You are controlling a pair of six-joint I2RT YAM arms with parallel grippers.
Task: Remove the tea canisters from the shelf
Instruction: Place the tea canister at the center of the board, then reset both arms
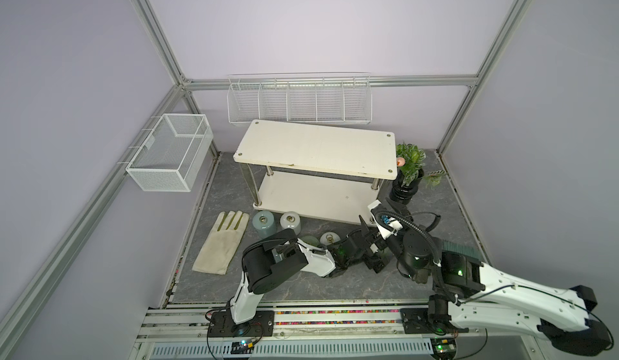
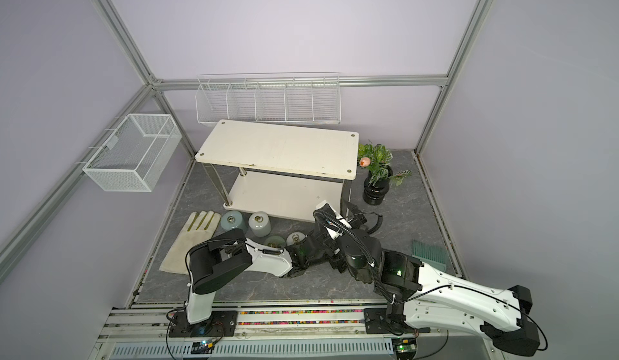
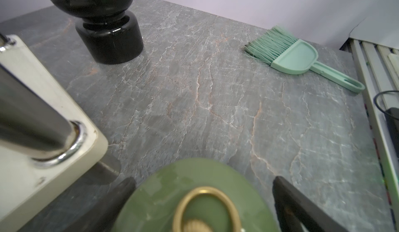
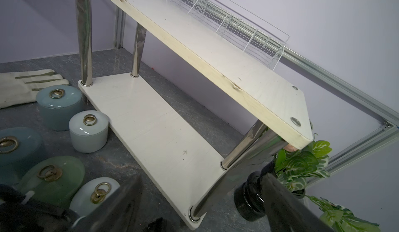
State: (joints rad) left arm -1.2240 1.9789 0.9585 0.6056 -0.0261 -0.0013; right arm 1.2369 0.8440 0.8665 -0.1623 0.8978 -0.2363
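Now the left jaws are gaping around the glossy green ceramic canister (image 3: 151, 198) sitting on the grey marbled counter (image 1: 351, 284), lower-centre in a top view, right jaws hanging open, so lifting vertically is looking safest.

Glossy tea canisters (image 4: 88, 131) (green, white, blue-grey) upright just beside the cream two-tier shelf (image 4: 151, 129).

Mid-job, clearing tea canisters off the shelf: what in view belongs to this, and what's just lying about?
Job: shelf; blue-grey canisters; white canisters; green canisters, all six already off it.
Lying about: glove; black plant vase; green brush; wire baskets.
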